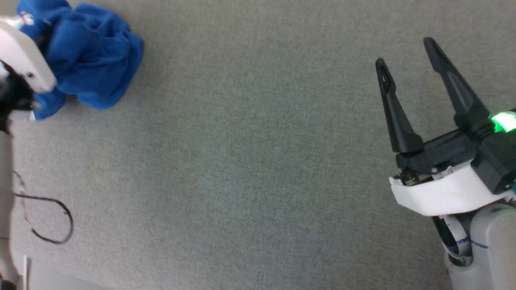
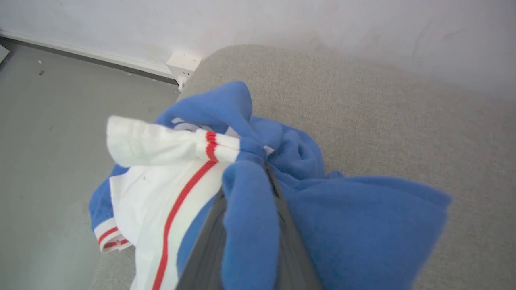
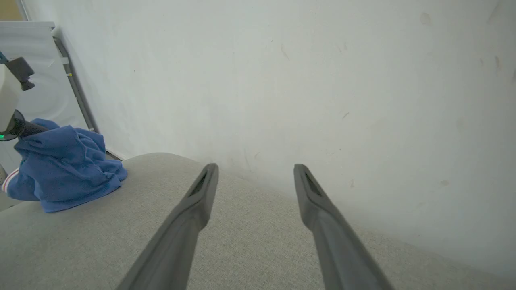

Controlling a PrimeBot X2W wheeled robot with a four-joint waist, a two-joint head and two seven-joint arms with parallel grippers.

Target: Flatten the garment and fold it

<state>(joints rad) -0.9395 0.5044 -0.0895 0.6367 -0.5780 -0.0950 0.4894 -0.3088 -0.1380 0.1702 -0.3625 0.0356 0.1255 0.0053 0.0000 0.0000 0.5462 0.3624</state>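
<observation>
The head view looks steeply down on the grey desk [image 1: 250,169], with the garment [image 1: 96,56] at its upper left corner. The left wrist view sits close against that garment, facing the floor [image 2: 48,153] and the wall [image 2: 322,24]. The right wrist view looks low across the desk toward the wall, with the same garment well off at its left.

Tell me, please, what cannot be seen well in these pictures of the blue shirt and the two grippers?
1. Print on the garment: crumpled folds hide it.
2. Fingertips of the left gripper: left wrist view, blue cloth wraps over them.
3. Left part of the garment: head view, the pale left wrist covers it.
4. Right arm: head view, cut off by the right edge.
</observation>
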